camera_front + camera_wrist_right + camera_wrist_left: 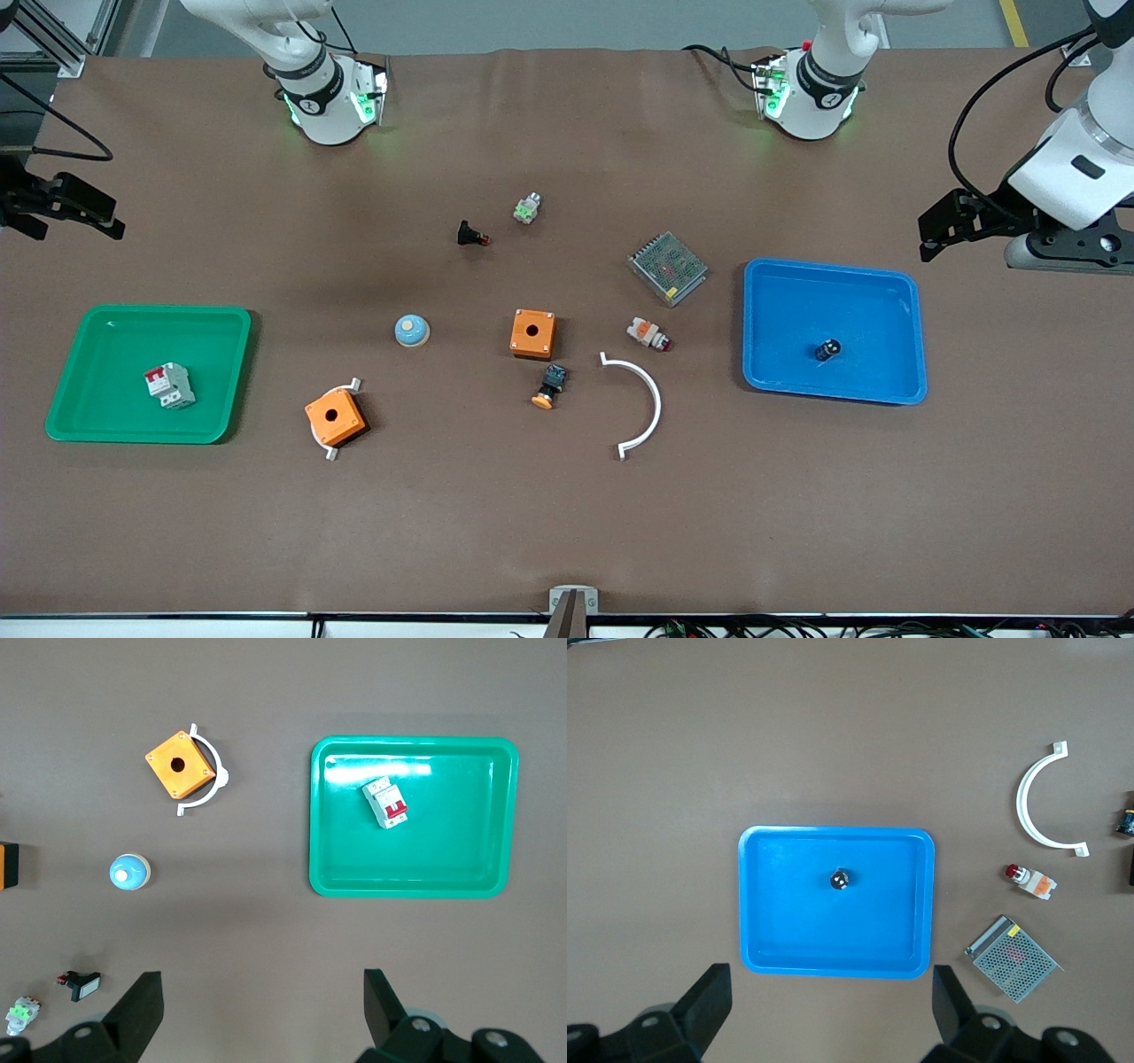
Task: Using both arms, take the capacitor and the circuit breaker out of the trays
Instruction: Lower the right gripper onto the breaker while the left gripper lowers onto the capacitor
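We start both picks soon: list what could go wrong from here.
1. The capacitor is tiny and round in the blue tray; the open left gripper could knock it rolling.
2. The circuit breaker lies askew in the green tray; the open right gripper may grip it crookedly.

Capacitor [827, 350] in one tray [904, 306], circuit breaker [168, 385] in another [226, 332].

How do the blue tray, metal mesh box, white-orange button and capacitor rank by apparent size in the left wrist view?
Largest to smallest:
1. blue tray
2. metal mesh box
3. white-orange button
4. capacitor, inside the tray
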Controlling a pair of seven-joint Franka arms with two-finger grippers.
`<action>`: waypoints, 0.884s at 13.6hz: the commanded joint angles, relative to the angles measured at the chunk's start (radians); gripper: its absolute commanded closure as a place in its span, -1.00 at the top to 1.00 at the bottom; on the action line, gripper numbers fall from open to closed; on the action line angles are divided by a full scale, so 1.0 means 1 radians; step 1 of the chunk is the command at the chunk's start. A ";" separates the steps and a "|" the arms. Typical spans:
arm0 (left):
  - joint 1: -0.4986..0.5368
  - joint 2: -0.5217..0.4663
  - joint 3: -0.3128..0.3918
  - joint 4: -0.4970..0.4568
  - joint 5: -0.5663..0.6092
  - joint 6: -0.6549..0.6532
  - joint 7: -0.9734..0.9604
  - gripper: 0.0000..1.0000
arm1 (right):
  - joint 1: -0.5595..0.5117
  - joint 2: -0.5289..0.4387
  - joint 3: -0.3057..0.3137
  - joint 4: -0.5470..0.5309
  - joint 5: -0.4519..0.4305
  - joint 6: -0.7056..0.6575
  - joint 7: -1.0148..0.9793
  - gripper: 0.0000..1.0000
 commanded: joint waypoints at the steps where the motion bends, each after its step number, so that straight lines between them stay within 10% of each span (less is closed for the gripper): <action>1: 0.004 -0.013 -0.016 0.006 0.014 -0.024 0.019 1.00 | 0.003 -0.001 -0.004 -0.007 -0.019 0.009 -0.005 1.00; 12: 0.007 0.244 -0.014 -0.091 -0.021 0.089 0.020 1.00 | -0.122 0.294 -0.007 -0.009 -0.025 0.257 -0.173 1.00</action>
